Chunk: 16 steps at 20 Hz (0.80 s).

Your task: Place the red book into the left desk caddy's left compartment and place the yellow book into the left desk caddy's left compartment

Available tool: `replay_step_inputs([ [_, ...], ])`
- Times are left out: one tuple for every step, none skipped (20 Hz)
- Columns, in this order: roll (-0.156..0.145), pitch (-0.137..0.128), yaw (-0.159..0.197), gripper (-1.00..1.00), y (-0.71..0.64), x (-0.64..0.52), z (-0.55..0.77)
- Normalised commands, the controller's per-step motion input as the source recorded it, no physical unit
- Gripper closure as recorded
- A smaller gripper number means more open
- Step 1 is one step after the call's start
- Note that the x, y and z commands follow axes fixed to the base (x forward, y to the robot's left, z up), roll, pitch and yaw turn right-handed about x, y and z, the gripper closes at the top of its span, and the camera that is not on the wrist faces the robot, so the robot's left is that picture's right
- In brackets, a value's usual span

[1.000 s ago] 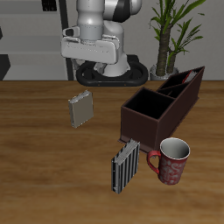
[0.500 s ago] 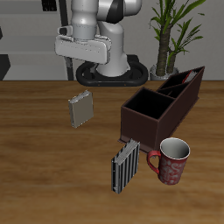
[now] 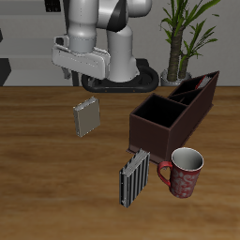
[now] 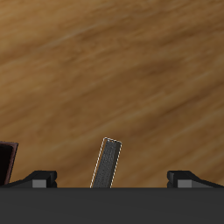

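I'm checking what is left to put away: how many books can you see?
2 clearly: the yellow book standing on the open table, the striped book beside the mug. The caddy may hide another.

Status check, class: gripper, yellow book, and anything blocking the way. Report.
Gripper open, empty, high above table. Yellow book untouched on table, apart from left desk caddy. Nothing between gripper and book.

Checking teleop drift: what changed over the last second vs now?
Only the arm moved: the gripper head swung sideways above the table's back edge, ending farther from the left desk caddy and roughly above the yellow book. Nothing was grasped or released. The yellow book, the caddy, the striped book and the red mug stayed put.
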Motion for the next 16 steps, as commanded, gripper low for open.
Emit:
replay_step_inputs([
  [0.013, -0.002, 0.014, -1.0, -0.06, -0.02, -0.07],
  [-0.005, 0.051, 0.036, -1.0, -0.07, 0.1, -0.17],
  [0.01, 0.094, -0.042, -1.0, 0.01, -0.03, -0.19],
  [0.132, 0.115, -0.126, -1.0, 0.06, 0.04, -0.42],
  [-0.034, -0.005, 0.009, -1.0, 0.02, -0.06, -0.05],
  [0.058, 0.048, -0.095, -1.0, 0.02, 0.01, -0.19],
  [0.011, 0.021, -0.001, -1.0, 0.0, -0.04, -0.1],
  [-0.019, -0.003, 0.005, -1.0, -0.06, -0.04, -0.07],
  [-0.027, 0.035, -0.058, -1.0, -0.13, -0.03, -0.18],
  [0.011, -0.039, 0.001, -1.0, 0.06, -0.15, -0.04],
  [-0.005, -0.009, 0.022, -1.0, 0.02, -0.14, -0.15],
  [-0.013, -0.013, 0.025, -1.0, 0.04, -0.09, -0.1],
  [0.073, -0.008, -0.038, -1.0, 0.15, -0.27, -0.18],
  [0.015, -0.019, 0.032, -1.0, 0.1, -0.07, -0.07],
  [-0.026, -0.002, 0.008, -1.0, 0.07, -0.07, -0.04],
  [0.013, -0.001, -0.055, -1.0, 0.07, -0.01, -0.1],
])
